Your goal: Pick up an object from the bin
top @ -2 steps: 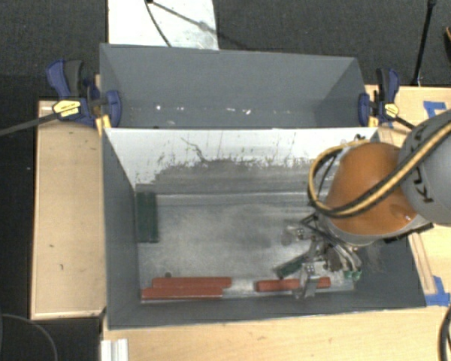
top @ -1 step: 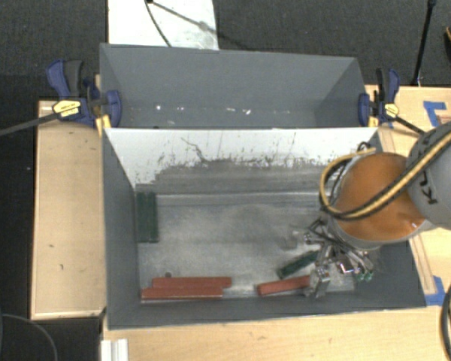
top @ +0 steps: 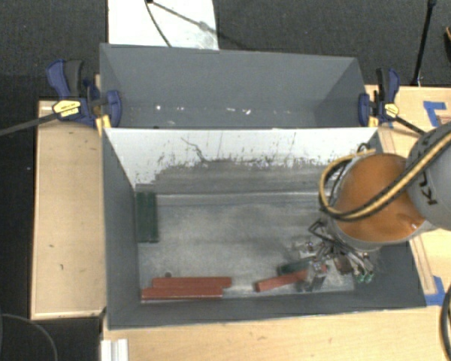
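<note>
My gripper (top: 316, 265) is low in the bin's front right part, below the orange cover. A short red-brown bar (top: 276, 283) lies on the floor just left of it, its right end reaching up to the gripper. A small dark green piece (top: 291, 269) lies right above that bar, also against the gripper. Whether either thing is held is hidden by the gripper's own parts.
Two long red-brown bars lie side by side along the front wall at the left. A dark green block (top: 146, 216) stands against the left wall. The arm and its cables cover the bin's right side.
</note>
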You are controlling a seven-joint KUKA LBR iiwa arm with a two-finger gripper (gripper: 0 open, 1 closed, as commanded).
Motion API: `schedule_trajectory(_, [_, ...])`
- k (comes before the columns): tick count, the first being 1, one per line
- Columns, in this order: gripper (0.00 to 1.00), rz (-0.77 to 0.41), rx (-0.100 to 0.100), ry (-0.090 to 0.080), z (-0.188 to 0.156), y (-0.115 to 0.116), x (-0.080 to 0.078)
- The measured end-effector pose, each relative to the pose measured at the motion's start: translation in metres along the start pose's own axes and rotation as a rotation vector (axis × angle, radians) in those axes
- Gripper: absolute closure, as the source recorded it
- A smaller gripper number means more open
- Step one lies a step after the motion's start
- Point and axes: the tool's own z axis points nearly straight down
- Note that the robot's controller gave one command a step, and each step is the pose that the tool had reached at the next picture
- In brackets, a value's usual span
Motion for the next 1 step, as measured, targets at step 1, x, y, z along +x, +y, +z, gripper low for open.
schedule_trajectory(1, [1.0,-0.097,0.004,-0.009,-0.1727,-0.0168,-0.0008])
